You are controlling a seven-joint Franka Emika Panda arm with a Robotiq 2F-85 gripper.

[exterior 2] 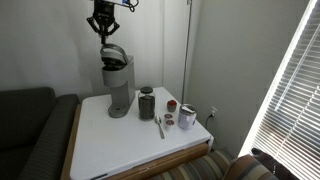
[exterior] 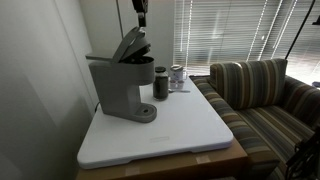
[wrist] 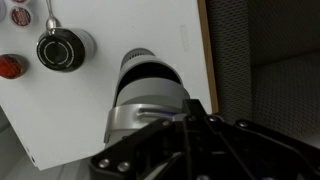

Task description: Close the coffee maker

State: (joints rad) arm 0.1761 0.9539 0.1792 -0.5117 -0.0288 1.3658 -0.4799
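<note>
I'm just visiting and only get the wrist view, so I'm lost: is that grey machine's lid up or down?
Observer: Up. In an exterior view the coffee maker has its lid tilted open.
Operator: Where's the claw?
Observer: The gripper hangs right above the lid; I cannot tell if they touch.
Operator: What's beyond the table?
Observer: A striped sofa stands beside the table, below window blinds.

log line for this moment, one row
task: close coffee maker | lid: raised, tilted | gripper: above lid, shut | contact: cannot tell | status: not yet closed
</note>
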